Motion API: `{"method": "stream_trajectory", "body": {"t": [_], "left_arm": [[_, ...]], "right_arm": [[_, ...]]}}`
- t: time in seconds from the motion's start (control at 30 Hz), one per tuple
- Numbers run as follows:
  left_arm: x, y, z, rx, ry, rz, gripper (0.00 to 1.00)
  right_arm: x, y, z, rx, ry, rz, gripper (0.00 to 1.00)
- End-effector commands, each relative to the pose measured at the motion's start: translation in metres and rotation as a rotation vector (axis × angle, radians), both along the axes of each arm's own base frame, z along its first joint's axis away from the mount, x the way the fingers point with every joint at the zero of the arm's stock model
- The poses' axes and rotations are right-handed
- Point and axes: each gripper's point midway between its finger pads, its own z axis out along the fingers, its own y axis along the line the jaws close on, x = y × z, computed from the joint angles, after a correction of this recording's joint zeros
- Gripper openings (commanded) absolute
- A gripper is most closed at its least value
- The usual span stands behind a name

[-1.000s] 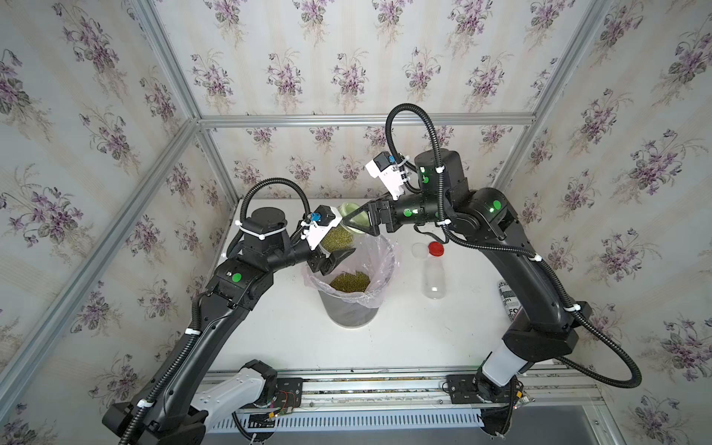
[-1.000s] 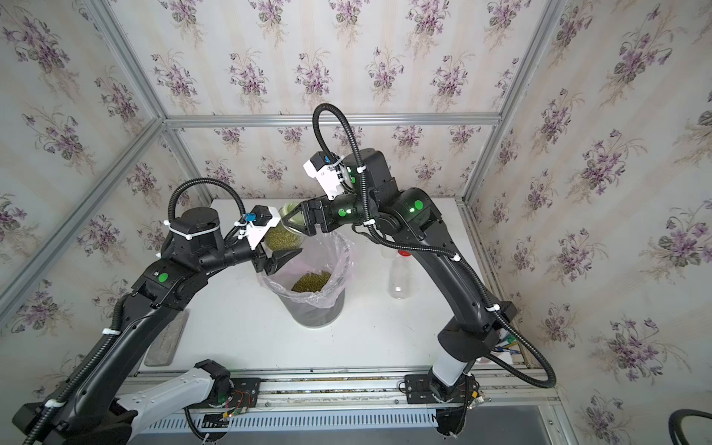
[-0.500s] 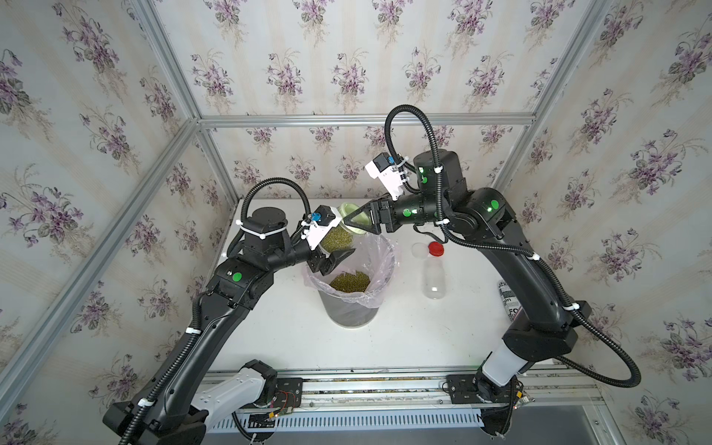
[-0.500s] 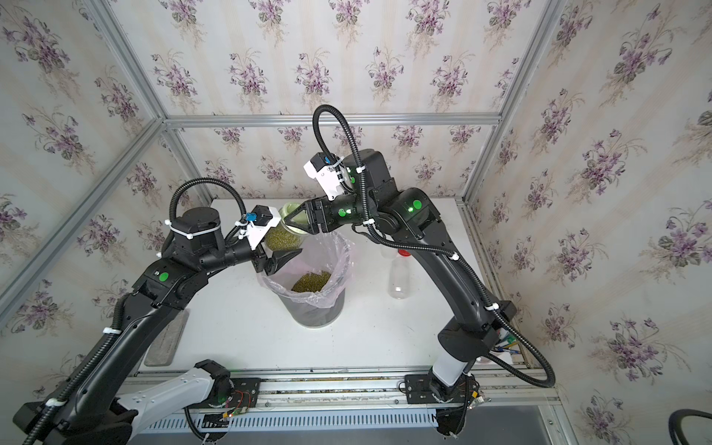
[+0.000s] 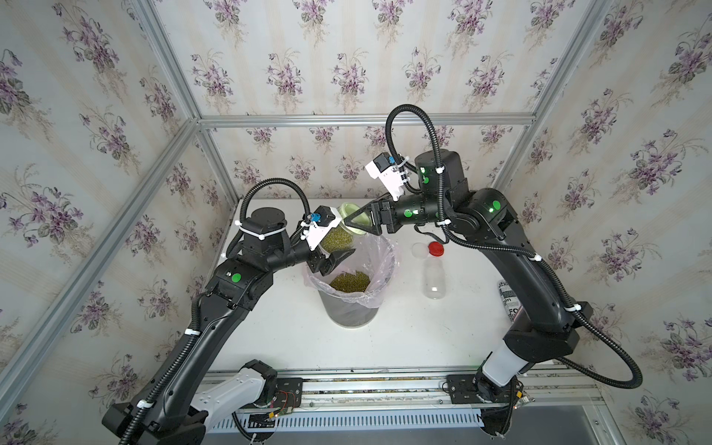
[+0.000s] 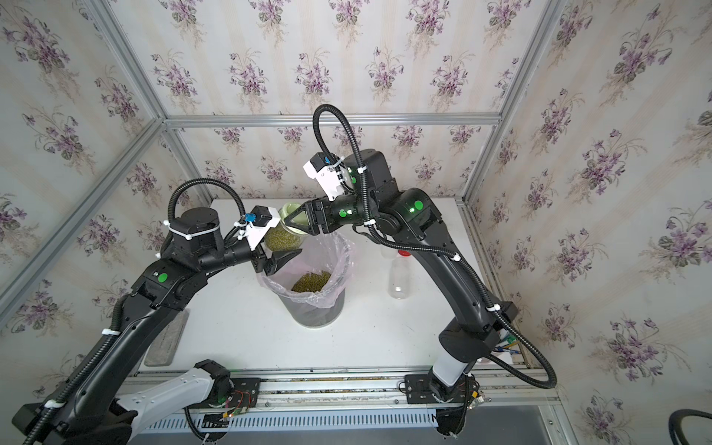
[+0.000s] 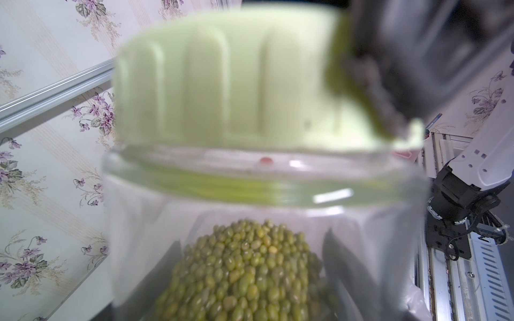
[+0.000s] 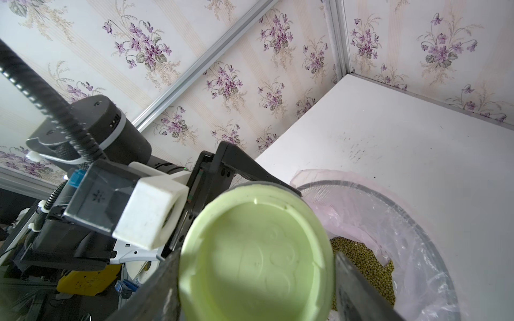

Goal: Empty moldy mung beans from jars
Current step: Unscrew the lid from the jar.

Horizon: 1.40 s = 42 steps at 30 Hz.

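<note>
So the left gripper (image 5: 333, 247) was clamped round the jar (image 5: 339, 239), held up over the bin's (image 5: 350, 312) far-left rim, beans (image 7: 244, 275) heaped inside it. The right gripper (image 5: 350, 222) had its fingers pinched on the green lid (image 8: 256, 261) sitting on that jar. More beans lay in the bin's pink liner (image 5: 382, 254). To the right sat an empty jar (image 5: 434, 279), a red lid (image 5: 435, 249) and a white lid (image 5: 418, 249) just behind it, and a can (image 5: 507, 304) half hidden by the right arm.

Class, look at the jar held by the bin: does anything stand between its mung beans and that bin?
Yes: the pale green lid is still on the jar, shutting the mung beans in. The right pincer grips that lid; the left pincer holds the jar. The mouth of the lined bin looks open.
</note>
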Motion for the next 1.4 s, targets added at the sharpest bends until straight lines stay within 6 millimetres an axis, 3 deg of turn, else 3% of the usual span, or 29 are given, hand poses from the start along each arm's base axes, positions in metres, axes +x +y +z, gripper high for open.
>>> {"method": "stream_trajectory", "body": {"t": [0.0, 0.3, 0.67, 0.93, 1.1, 1.37], "left_arm": [[-0.004, -0.005, 0.025, -0.048, -0.087, -0.039, 0.03], [-0.004, -0.006, 0.024, -0.050, -0.080, -0.046, 0.03], [-0.003, -0.009, 0.022, -0.053, -0.067, -0.060, 0.03], [-0.005, -0.012, 0.020, -0.064, -0.051, -0.076, 0.03], [-0.006, -0.011, 0.020, -0.064, -0.057, -0.076, 0.03], [-0.009, -0.012, 0.021, -0.070, -0.063, -0.085, 0.03]], "right_arm": [[-0.007, 0.002, 0.011, 0.031, -0.059, 0.052, 0.66], [-0.019, 0.003, 0.021, 0.141, -0.129, 0.204, 0.66], [-0.031, 0.008, 0.013, 0.194, -0.213, 0.400, 0.66], [-0.052, 0.005, 0.003, 0.247, -0.330, 0.583, 0.66], [-0.054, -0.007, -0.002, 0.266, -0.372, 0.639, 0.66], [-0.040, -0.023, -0.007, 0.305, -0.346, 0.667, 0.65]]}}
